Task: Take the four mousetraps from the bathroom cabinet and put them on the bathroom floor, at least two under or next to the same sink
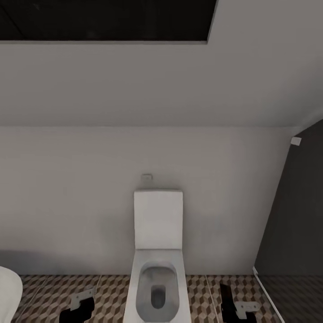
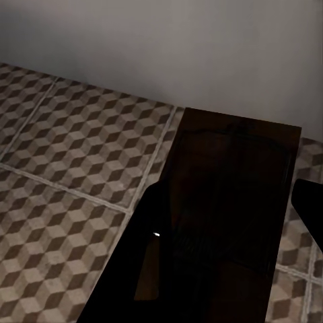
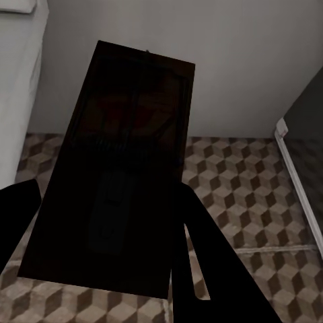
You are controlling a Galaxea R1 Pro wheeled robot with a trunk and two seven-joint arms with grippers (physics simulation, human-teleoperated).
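**Both grippers carry a mousetrap in front of the toilet**

The head view faces a plain pale wall (image 1: 67, 188) with a white toilet (image 1: 158, 251) standing against it, its cistern upright and the bowl open toward the camera. A small flush plate (image 1: 146, 177) sits on the wall just above the cistern. The bathroom floor (image 1: 112, 291), tiled in a brown, tan and white cube pattern, runs along the foot of the wall on both sides of the toilet. A dark panel (image 1: 291, 215) closes off the right side, and a rounded white fixture (image 1: 9, 291) cuts into the lower left corner; what it is cannot be told.

The left gripper (image 1: 77, 308) shows at the bottom edge, left of the toilet, and the right gripper (image 1: 233, 305) at the bottom edge, right of it.

In the left wrist view, a mousetrap (image 2: 229, 202), a flat dark-brown board, lies between the black fingers (image 2: 134, 269), pinched by them above the patterned tiles, with the wall behind.

In the right wrist view, a second mousetrap (image 3: 121, 155) is clamped between that gripper's fingers (image 3: 215, 269), tilted, with faint metal parts on its face. Behind it are the tiled floor, the white side of the toilet and the pale lower edge of the dark panel.
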